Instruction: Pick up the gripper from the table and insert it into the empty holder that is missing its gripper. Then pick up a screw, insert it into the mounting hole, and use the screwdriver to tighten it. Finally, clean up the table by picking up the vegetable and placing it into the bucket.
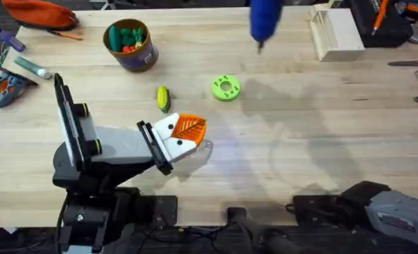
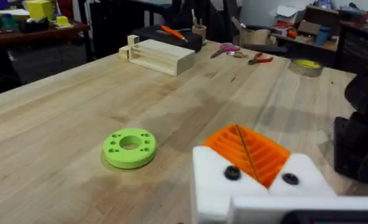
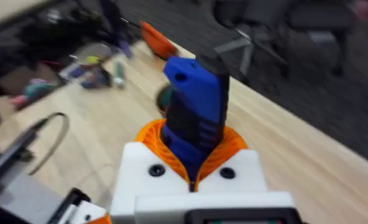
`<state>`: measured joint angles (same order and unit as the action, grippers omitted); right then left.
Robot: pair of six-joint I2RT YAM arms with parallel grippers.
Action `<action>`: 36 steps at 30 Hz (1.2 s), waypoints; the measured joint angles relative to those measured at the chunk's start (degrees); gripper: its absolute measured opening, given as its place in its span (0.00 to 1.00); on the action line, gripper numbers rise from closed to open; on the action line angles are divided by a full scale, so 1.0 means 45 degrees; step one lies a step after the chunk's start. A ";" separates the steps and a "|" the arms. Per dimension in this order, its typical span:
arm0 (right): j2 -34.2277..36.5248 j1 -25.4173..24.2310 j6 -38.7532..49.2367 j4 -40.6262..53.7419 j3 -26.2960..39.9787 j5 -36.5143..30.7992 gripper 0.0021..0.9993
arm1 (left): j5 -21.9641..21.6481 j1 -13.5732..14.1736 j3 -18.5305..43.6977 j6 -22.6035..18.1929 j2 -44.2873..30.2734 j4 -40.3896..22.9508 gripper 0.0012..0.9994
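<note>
One screwdriver (image 1: 264,20), one vegetable (image 1: 163,97), one bucket (image 1: 130,44) and one green disc (image 1: 226,87) are in view. The right tool (image 3: 193,180) is clamped on the screwdriver at top centre of the overhead frame. The left tool (image 1: 189,130), pads pressed together and empty, hovers above the surface (image 1: 301,127), just below the vegetable in the overhead frame.

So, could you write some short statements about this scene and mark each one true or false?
1. The right gripper holds the blue screwdriver. True.
2. The vegetable lies in the bucket. False: it lies on the table, apart from the bucket.
3. The green disc lies flat on the table. True.
4. The left gripper grips the green disc. False: its orange pads are shut on nothing.
</note>
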<state>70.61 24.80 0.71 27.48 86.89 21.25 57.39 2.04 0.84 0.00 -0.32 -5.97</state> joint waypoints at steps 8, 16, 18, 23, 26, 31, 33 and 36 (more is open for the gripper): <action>0.0000 0.0088 0.0147 -0.1849 -0.0065 0.3451 0.02 | 0.0003 0.0004 0.0000 -0.0001 0.0000 -0.0002 0.01; -0.0141 0.0389 0.0473 -0.4558 -0.1893 0.5289 0.02 | 0.0003 0.0000 0.0000 -0.0002 0.0003 -0.0002 0.01; -0.0140 0.0393 0.0462 -0.5486 -0.2530 0.5804 0.02 | 0.0003 0.0000 0.0004 -0.0001 0.0000 -0.0002 0.01; 0.0414 0.0491 0.0306 -0.7993 -0.3712 0.8160 0.02 | 0.0003 0.0000 0.0000 0.0002 0.0000 -0.0002 0.01; 0.0964 0.0545 0.0310 -0.8870 -0.3775 0.9251 0.02 | 0.0003 0.0000 0.0000 0.0003 0.0004 -0.0002 0.01; 0.2158 0.0789 0.0267 -1.0605 -0.3803 1.1065 0.02 | 0.0003 0.0000 0.0000 -0.0002 0.0002 -0.0002 0.01; 0.2352 0.0968 0.0272 -1.1027 -0.3808 1.1231 0.02 | 0.0003 0.0000 0.0000 -0.0002 0.0000 -0.0002 0.01; 0.2497 0.1316 0.0272 -1.1569 -0.3827 1.1396 0.02 | 0.0003 0.0000 0.0000 0.0003 0.0000 -0.0002 0.01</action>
<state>81.84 30.72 1.93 -24.58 69.67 72.53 57.41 2.04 0.84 0.01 -0.32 -5.98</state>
